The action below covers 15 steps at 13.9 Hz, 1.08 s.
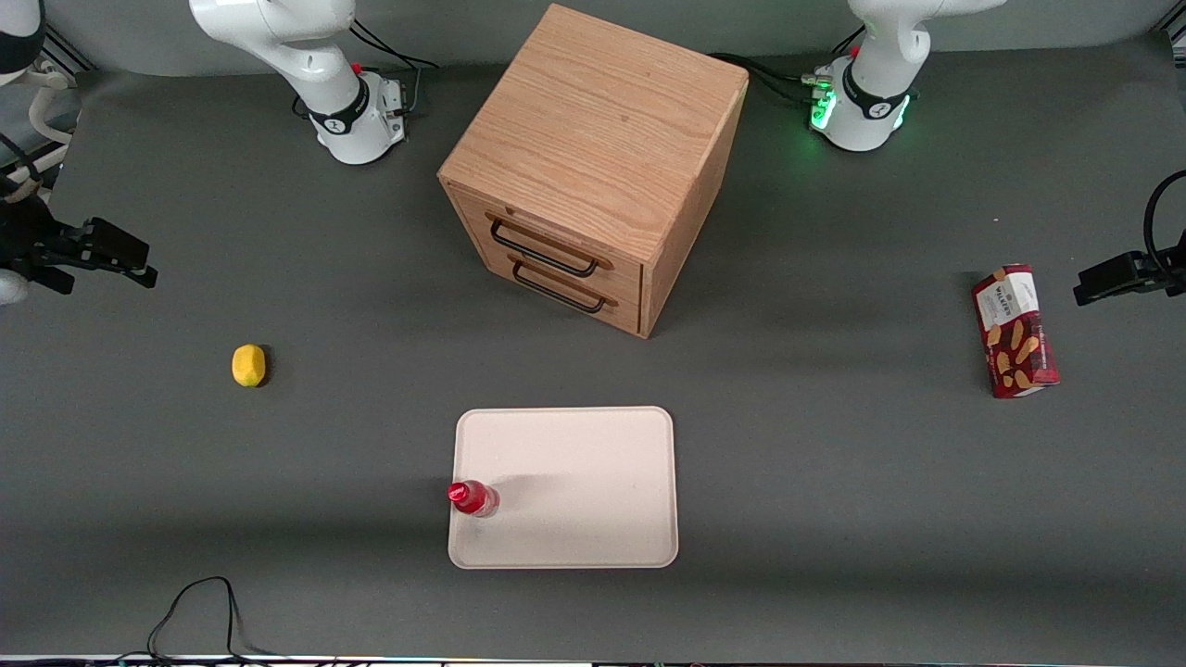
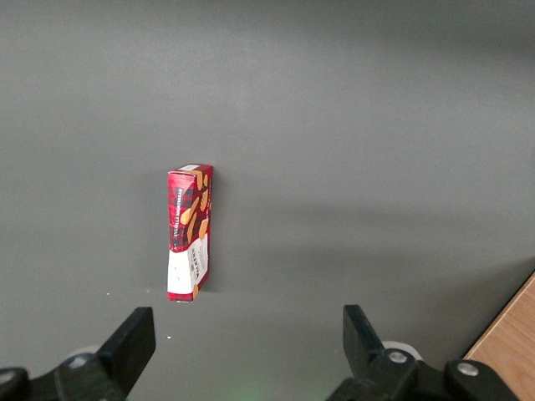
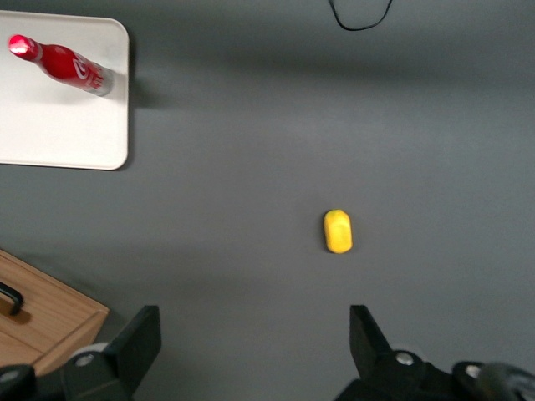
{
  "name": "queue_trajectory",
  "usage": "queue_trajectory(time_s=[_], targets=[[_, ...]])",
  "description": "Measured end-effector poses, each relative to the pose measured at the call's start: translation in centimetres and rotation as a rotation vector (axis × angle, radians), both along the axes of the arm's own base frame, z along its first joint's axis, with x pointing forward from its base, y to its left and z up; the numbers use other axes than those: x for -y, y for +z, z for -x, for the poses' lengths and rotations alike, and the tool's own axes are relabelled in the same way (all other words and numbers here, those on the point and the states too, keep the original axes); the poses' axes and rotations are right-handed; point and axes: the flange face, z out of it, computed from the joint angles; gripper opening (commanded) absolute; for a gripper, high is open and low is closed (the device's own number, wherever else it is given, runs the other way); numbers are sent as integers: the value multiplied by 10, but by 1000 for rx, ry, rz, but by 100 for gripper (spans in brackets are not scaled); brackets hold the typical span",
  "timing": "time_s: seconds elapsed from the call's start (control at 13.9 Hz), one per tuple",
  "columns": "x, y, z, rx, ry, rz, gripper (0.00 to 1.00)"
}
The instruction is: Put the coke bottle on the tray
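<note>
Right arm's end effector hangs above the tabletop's working-arm end, fingers spread wide, empty. Coke bottle stands upright on tray edge.

— Where's the working arm right now?

— Pulled back at its own end of the table, the white jointed arm rising from its round base, its black two-finger gripper hanging clear above the grey surface.

— And the fingers?

— Spread wide apart in the right wrist view, both black fingertips showing, nothing between them.
</note>
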Motion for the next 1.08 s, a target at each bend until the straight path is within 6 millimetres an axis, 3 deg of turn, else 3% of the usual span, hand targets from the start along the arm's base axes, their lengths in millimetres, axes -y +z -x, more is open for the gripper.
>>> queue_trajectory(time_s=[0.22,1.08], targets=[[19,-3,-1,-5,-8,2,100],[12,-4,1,-12,-32,0,100]])
